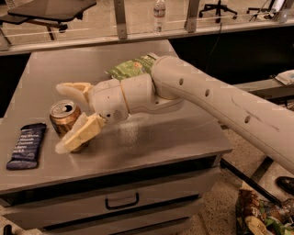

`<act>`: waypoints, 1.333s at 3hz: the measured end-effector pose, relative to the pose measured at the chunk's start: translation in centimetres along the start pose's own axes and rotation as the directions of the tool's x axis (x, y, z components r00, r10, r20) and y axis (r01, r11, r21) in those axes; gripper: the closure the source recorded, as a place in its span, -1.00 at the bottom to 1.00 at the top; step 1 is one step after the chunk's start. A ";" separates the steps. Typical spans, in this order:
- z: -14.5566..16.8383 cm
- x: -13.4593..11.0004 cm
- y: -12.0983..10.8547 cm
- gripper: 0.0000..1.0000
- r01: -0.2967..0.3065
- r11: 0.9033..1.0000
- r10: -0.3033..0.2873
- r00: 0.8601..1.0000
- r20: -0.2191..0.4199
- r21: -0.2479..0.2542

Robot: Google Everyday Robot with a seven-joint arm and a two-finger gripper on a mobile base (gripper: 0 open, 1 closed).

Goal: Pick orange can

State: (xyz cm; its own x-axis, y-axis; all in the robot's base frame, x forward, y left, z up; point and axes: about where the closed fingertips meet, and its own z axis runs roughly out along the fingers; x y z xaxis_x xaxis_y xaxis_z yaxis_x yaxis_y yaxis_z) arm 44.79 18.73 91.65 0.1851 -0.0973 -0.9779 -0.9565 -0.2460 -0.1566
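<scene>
The orange can stands upright on the grey cabinet top at its left side, silver pull-tab top showing. My gripper reaches in from the right and is open around the can. One cream finger lies behind the can and the other finger crosses in front of its lower part. The can sits between the fingers and still rests on the surface.
A dark blue snack bar wrapper lies left of the can near the cabinet's left edge. A green chip bag lies behind my arm. A drawer handle is on the cabinet front. A water bottle stands on the far ledge.
</scene>
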 end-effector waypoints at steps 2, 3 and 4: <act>0.4 -0.2 0.2 0.22 0.000 1.000 0.000 1.000 0.002 -0.009; 0.2 -1.6 0.1 0.69 0.021 1.000 -0.021 1.000 0.019 0.004; -1.0 -6.0 0.1 1.00 0.079 0.996 -0.078 0.997 -0.026 0.042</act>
State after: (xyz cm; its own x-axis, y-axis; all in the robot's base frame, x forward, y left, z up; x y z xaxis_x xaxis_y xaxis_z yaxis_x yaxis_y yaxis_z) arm 43.84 18.37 97.61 0.2651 -0.1028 -0.9587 -0.9475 -0.2121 -0.2393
